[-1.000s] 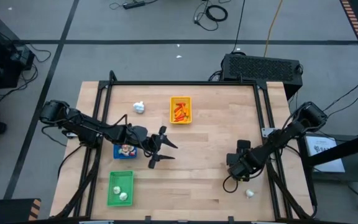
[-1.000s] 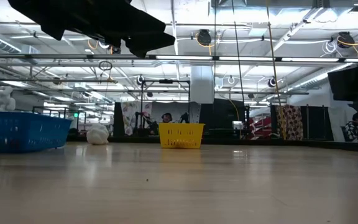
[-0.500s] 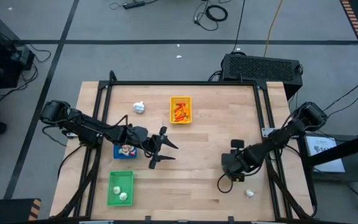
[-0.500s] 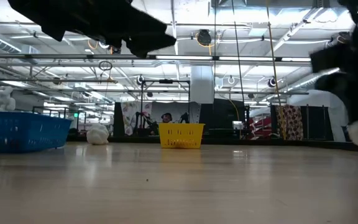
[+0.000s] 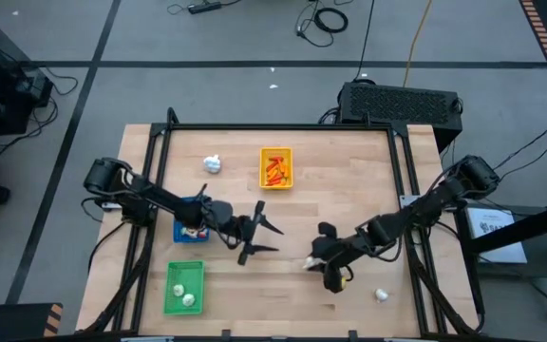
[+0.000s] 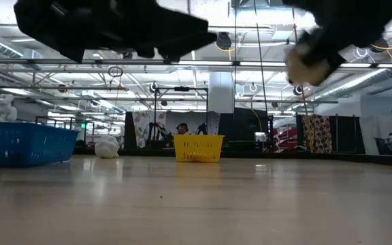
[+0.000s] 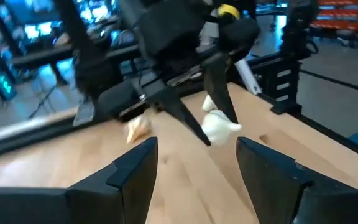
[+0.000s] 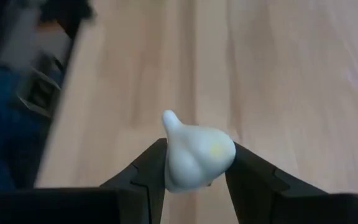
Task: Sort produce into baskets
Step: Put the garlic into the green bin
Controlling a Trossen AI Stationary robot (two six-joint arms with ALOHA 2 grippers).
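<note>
In the high view the right gripper (image 5: 317,265) has travelled from the lower right of the frame toward the centre since a second ago, and now carries a small white garlic bulb (image 5: 310,262) at its tip — so one more piece of produce is off the table and on its way, in my judgement toward the green tray (image 5: 184,287) at lower left, which already holds pale bulbs. The left gripper (image 5: 258,233) has shifted slightly rightward, jaws spread wide and empty, just right of the blue tray (image 5: 190,233); the yellow tray (image 5: 275,168) with its orange-red pieces sits at upper centre, one loose bulb (image 5: 213,163) lies to its left, and another loose bulb (image 5: 382,295) rests at lower right. In the low view the carried bulb (image 6: 307,60) hangs at upper right, clear of the tabletop — earlier it sat low at the right edge. The left wrist view shows its own fingers (image 7: 132,167) parted, with the other arm's bulb (image 7: 219,125) held ahead of them. The right wrist view shows the bulb (image 8: 194,155) pinched between narrowed fingers (image 8: 140,171), above bare wood. No brand, label or readable writing shows in any view.
</note>
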